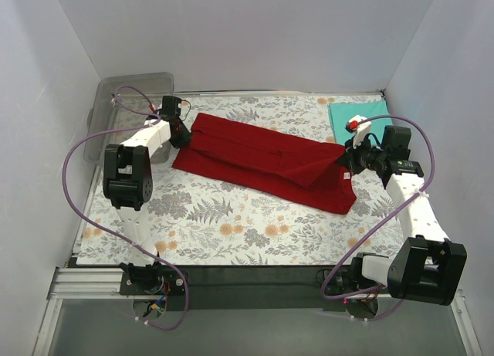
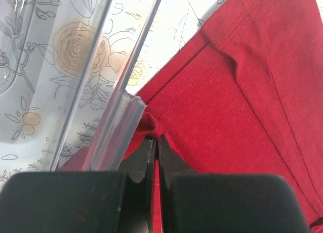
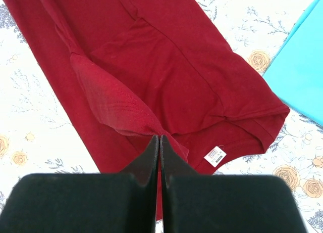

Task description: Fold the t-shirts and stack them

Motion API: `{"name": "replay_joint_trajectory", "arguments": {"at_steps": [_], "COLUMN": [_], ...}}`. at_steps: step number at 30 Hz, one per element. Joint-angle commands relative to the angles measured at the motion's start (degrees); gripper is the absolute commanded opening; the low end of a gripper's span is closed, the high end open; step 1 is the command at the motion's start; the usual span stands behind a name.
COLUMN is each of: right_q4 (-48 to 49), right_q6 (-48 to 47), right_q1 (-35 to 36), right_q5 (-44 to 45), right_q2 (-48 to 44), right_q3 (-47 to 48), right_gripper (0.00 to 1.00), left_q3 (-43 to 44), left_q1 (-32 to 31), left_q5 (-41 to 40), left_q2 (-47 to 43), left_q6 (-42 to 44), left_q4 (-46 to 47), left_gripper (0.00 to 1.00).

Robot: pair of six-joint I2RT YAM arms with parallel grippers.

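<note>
We take this for a robotics lab test cell rather than a home. Plain white panels [image 1: 255, 32] close in the tabletop [image 1: 231, 232] on three sides, like a booth. Two white robot arms, the left arm [image 1: 127, 174] and the right arm [image 1: 421, 217], stand bolted along an aluminium rail [image 1: 85, 283] at the near edge, with purple cables [image 1: 65, 164] looping loose from them. The tabletop's floral print, a red t-shirt [image 1: 255, 151] and a clear plastic bin [image 1: 116, 93] are household touches inside it.
</note>
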Motion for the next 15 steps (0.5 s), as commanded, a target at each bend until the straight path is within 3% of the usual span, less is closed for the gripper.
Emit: {"name": "replay_joint_trajectory", "arguments": {"at_steps": [1, 15], "right_q4": [2.75, 3.98], "right_q6": [0.59, 1.21], "right_q1": [-0.2, -0.2], "right_q5": [0.18, 1.75], "right_q2": [0.2, -0.77], "right_q3": [1.87, 1.34], "right_gripper": [0.01, 0.01], "left_q3": [2.47, 2.47], "left_q1": [0.22, -0.22], "left_q5": [-0.27, -0.53], "left_q2": [1.07, 1.33], "left_q6": [0.98, 1.85], "left_q4": [1.02, 1.02], "left_gripper": [0.0, 0.0]}}
